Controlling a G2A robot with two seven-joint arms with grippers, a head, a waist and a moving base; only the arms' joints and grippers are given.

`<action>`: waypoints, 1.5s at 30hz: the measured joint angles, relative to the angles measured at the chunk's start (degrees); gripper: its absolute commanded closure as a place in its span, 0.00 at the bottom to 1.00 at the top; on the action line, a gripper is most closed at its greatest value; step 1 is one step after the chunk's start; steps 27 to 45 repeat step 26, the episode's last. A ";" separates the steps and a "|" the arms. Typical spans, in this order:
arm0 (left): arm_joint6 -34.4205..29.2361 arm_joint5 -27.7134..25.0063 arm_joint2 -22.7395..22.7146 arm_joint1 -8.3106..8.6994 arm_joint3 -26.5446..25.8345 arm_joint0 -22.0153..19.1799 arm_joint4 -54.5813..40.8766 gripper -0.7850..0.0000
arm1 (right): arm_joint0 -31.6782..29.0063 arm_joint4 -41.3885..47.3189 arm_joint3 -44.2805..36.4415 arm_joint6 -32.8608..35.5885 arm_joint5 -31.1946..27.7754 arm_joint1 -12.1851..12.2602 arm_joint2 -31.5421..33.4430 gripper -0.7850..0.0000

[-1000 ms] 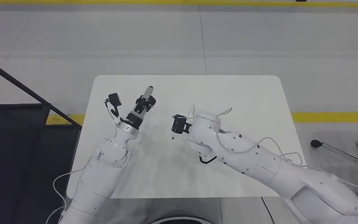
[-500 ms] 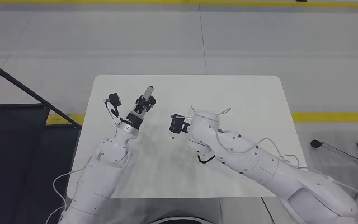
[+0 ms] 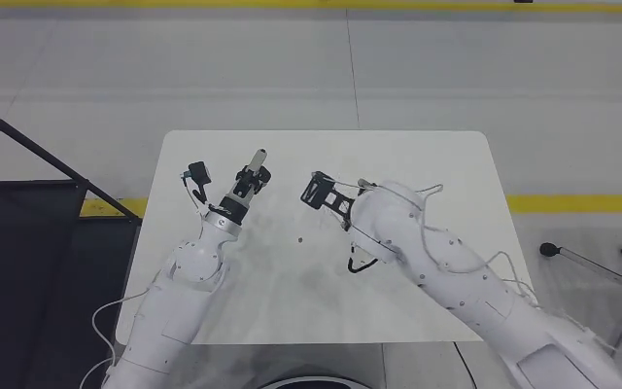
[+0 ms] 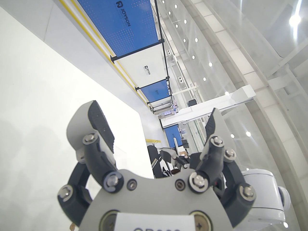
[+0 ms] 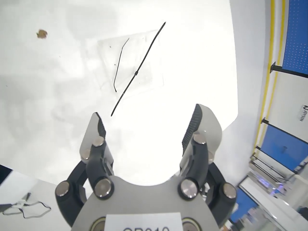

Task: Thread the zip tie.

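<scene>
A long black zip tie (image 5: 142,64) lies flat on the white table (image 5: 192,49), with a small thicker spot partway along it. A shorter, thinner curved black strip (image 5: 119,64) lies beside it. Both rest on a clear plastic sheet (image 5: 154,78). My right gripper (image 5: 147,111) hovers open just short of the long tie's near end, nothing between its fingers; from above the right gripper (image 3: 313,190) is at the table's middle. My left gripper (image 4: 154,111) is open and empty, tilted up toward the ceiling; from above the left gripper (image 3: 258,161) is over the table's left part.
A small brown speck (image 5: 42,34) lies on the table away from the ties, the same speck (image 3: 300,236) showing from above. A black cable loop (image 5: 31,209) lies beyond the table's edge. The table's rounded corner (image 5: 234,117) is well away from the right gripper.
My right arm has lifted its gripper a little and turned it. The speck has stayed in view. The left arm has kept still.
</scene>
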 measured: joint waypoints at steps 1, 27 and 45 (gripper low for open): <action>0.00 0.00 0.00 0.00 0.00 0.00 0.00 0.00 | -2.31 0.26 -2.74 -1.82 -0.17 0.87 2.85 0.00; 0.00 0.00 0.00 0.00 0.00 0.00 0.00 0.00 | -37.06 5.45 -25.27 -31.23 0.58 7.10 37.00 0.00; 0.00 0.00 0.00 0.00 0.00 0.00 0.00 0.00 | -37.06 5.45 -25.27 -31.23 0.58 7.10 37.00 0.00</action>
